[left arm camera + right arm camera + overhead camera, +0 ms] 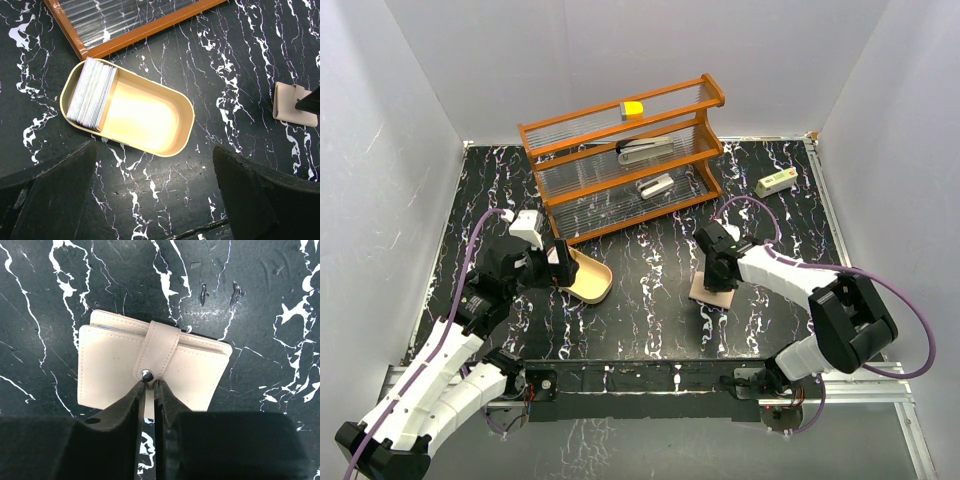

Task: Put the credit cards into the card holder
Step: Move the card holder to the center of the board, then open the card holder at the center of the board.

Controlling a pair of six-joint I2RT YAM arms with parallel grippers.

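The credit cards (91,93) that can be seen are already sitting in the card holder (150,120), packed on edge as a leaning stack at its upper-left end, while the rest of the tan tray is lying bare near the middle of the left wrist view. The left gripper (155,146) is hovering just below it with its fingers spread as wide as they go and holding nothing. If it is lowered carelessly it is risking a knock to the stack or a shove of the light tray along the desk (240,65). Far to the right edge of that view the wallet (115,365) is lying flat and well apart from the holder. The right gripper (149,386) is starting to open from a thin slit on the tip of its strap (159,347), right under the snap (146,374), and seems placed to nip only that tip. Such a shallow pinch is inviting a slip. If the snap is holding firm, a pull is more likely to be lifting or dragging the whole wallet than opening it, since nothing is pinning it down. Any cards inside could then be spilling onto the desk rather than coming out cleanly.
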